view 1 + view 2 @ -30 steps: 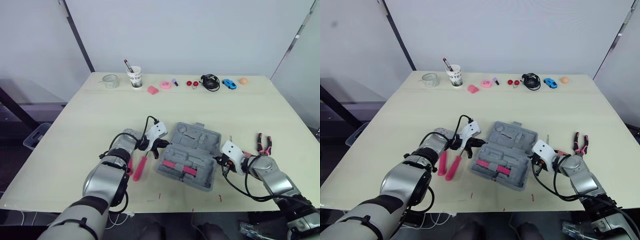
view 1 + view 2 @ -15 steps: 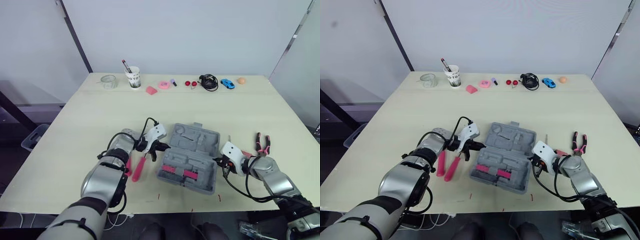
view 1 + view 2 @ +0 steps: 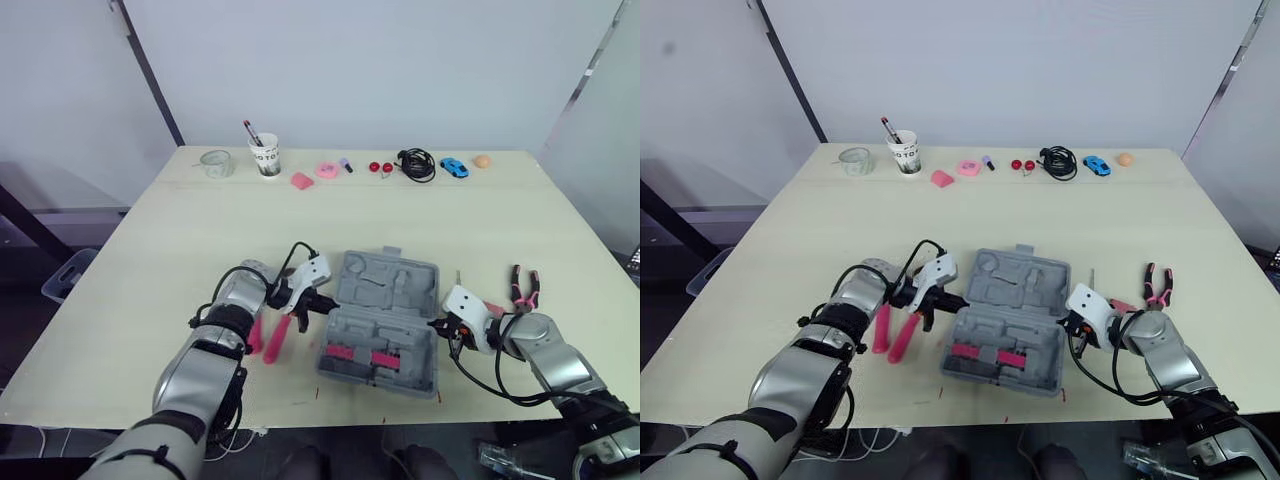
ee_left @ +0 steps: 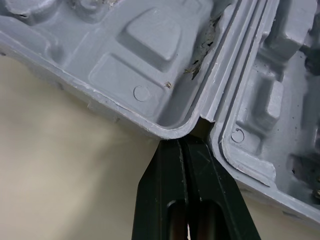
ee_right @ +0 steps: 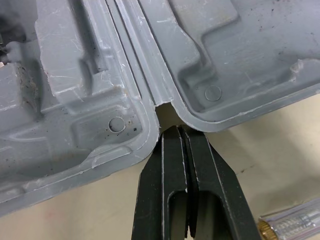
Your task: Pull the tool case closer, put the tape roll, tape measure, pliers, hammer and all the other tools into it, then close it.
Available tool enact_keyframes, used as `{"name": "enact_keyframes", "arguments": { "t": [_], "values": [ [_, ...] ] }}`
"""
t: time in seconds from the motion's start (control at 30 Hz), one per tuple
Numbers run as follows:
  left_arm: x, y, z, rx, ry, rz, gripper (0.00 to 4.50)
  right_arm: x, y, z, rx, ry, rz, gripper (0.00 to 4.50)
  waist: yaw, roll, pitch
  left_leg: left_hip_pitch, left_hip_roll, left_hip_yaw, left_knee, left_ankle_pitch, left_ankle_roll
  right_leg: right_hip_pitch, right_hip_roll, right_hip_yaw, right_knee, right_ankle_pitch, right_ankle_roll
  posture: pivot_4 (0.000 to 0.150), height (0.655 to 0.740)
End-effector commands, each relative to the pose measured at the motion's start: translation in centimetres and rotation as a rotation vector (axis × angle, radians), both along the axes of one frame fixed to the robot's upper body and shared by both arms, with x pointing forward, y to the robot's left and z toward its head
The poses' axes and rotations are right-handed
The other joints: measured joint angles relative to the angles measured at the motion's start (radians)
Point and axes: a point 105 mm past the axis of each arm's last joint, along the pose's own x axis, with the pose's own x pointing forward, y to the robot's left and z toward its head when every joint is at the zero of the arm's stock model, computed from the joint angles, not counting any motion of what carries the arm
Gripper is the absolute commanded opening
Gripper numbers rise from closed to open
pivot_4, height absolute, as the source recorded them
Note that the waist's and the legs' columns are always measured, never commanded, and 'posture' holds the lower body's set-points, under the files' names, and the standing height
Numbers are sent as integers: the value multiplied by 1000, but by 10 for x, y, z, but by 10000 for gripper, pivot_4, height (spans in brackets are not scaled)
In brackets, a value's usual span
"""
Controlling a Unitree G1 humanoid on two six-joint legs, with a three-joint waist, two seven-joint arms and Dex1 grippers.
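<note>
The grey tool case (image 3: 388, 287) lies open near the table's front edge, with pink-handled tools (image 3: 361, 354) in its near half. My left gripper (image 3: 322, 305) is shut, its tips in the notch at the hinge's left end (image 4: 197, 129). My right gripper (image 3: 437, 326) is shut too, its tips in the notch at the hinge's right end (image 5: 167, 114). Two pink-handled tools (image 3: 272, 340) lie just left of the case, under my left arm. Pink-and-black pliers (image 3: 526, 286) lie to the right of the case. A clear tape roll (image 3: 217, 163) sits at the far left of the back row.
Along the back edge stand a paper cup with pens (image 3: 265, 155), pink bits (image 3: 327, 170), red pieces (image 3: 381, 167), a black cable (image 3: 418, 163), a blue toy car (image 3: 456, 167) and an orange ball (image 3: 483, 160). A clear-handled screwdriver (image 5: 290, 222) lies by my right gripper.
The case has slid toward the front edge and turned squarer to it. Both grippers came back with it, staying at the hinge ends.
</note>
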Motion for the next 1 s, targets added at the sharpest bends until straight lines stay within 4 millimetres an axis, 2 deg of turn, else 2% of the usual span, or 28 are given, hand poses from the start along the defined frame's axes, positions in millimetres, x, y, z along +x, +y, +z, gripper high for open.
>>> {"name": "enact_keyframes", "arguments": {
  "t": [0.03,0.4,0.73,1.0],
  "values": [
    [-15,-4,-14,39,56,-34,759,-3,14,13,37,-34,76,0,0,0,0,0,0,-1,0,0,0,0,0,0,0,0,0,1500,7400],
    [-33,0,-12,50,-23,-37,759,-11,20,10,51,-15,100,0,-1,1,-1,1,0,-3,0,0,0,0,0,1,1,0,0,1500,7400],
    [-57,13,-20,147,6,-112,759,-21,21,8,55,18,138,0,-1,2,-1,2,0,-3,0,0,0,0,0,2,1,0,0,1500,7400],
    [-72,8,-23,136,38,-150,759,-30,20,7,57,43,152,0,0,3,-2,2,0,-3,0,0,0,0,0,2,1,0,0,1500,7400]
  ]
}}
